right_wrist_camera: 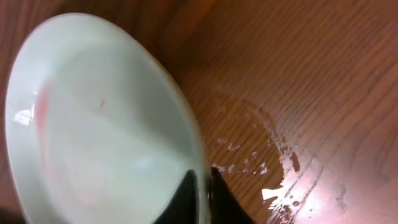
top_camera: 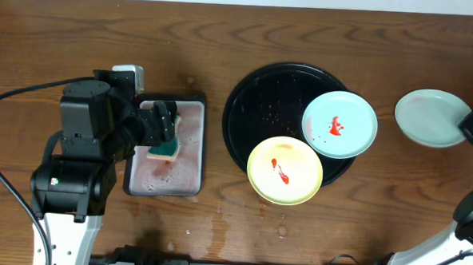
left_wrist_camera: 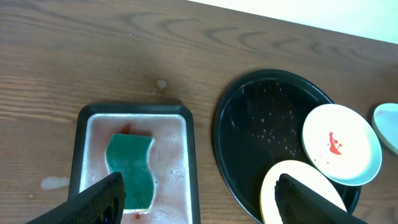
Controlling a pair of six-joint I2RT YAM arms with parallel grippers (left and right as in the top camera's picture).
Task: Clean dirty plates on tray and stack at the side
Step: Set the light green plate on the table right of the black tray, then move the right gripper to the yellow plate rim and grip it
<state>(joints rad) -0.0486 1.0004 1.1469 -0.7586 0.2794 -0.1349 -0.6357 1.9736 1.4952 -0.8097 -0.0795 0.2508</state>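
Left arm [top_camera: 80, 154] blocky black, white link; left claw [left_wrist_camera: 202, 202] black.

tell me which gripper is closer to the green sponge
Left. The left gripper is open high above the sponge in the small tray; the right gripper is far across the table, at the rim of a pale green plate.

Smeared yellow plate [top_camera: 284, 170] and mint plate [top_camera: 339, 124] on black tray [top_camera: 254, 101]; 3rd plate [top_camera: 431, 117] apart
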